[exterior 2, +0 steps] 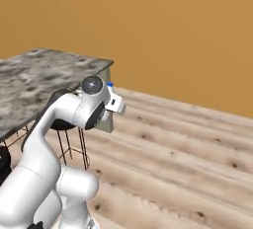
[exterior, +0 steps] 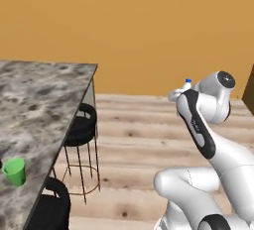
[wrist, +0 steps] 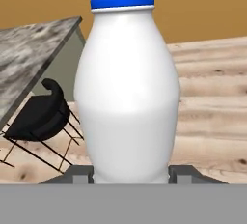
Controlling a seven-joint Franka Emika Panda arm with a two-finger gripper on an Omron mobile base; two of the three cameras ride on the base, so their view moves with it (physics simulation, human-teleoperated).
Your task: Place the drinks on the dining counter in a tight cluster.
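The water bottle (wrist: 128, 97), pale with a blue cap, stands upright between my fingertips (wrist: 179, 173) in the hand view, and my gripper (wrist: 130, 172) is shut on its lower body. From the base views its blue cap (exterior: 187, 82) (exterior 2: 109, 84) pokes up behind the raised hand, which hangs above the wooden floor to the right of the dining counter (exterior: 39, 95) (exterior 2: 39, 75) (wrist: 29, 49). The counter's grey-brown marbled top ends at a corner near the hand.
A green cup (exterior: 15, 171) stands on the counter near its front left. Black bar stools (exterior: 82, 122) (exterior: 49, 206) (wrist: 41, 114) sit along the counter's right side. An orange wall closes the back, and a dark panel (exterior: 249, 87) shows at the right edge.
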